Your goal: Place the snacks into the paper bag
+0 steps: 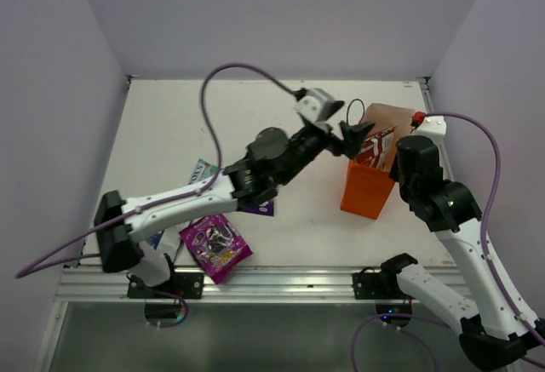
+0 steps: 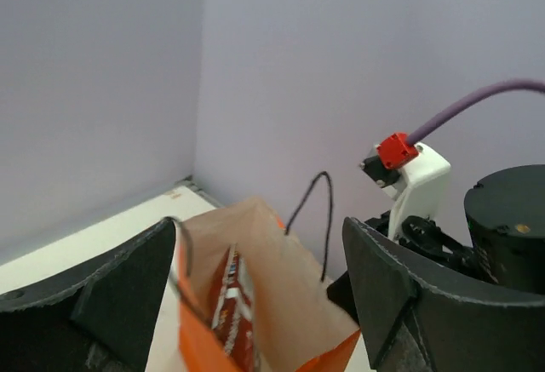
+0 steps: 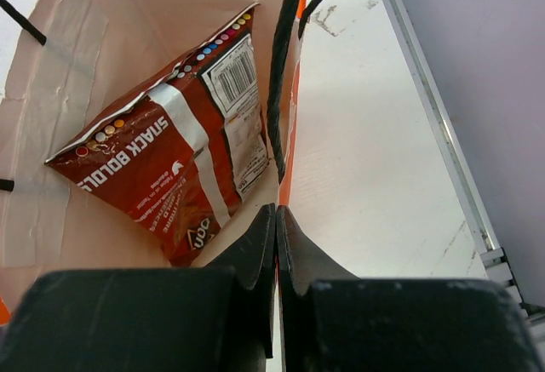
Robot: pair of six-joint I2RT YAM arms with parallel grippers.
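Observation:
The orange paper bag (image 1: 368, 186) stands upright at the right of the table. My left gripper (image 2: 260, 236) hangs open just above its mouth, with nothing between the fingers. The red-and-silver chip bag (image 3: 162, 176) lies inside the paper bag (image 3: 51, 117), also visible in the left wrist view (image 2: 234, 304). My right gripper (image 3: 277, 214) is shut on the bag's orange right rim, beside a dark cord handle (image 3: 285, 74). A magenta packet (image 1: 217, 247), a teal-pink packet (image 1: 203, 170), a purple packet (image 1: 258, 209) partly under the left arm, and a blue-and-white packet (image 1: 157, 237) lie on the table at the left.
The right arm's wrist (image 1: 419, 163) stands close against the bag's right side. A metal rail (image 3: 443, 134) runs along the table's right edge, with the wall just beyond. The left arm (image 1: 196, 195) stretches diagonally over the loose packets.

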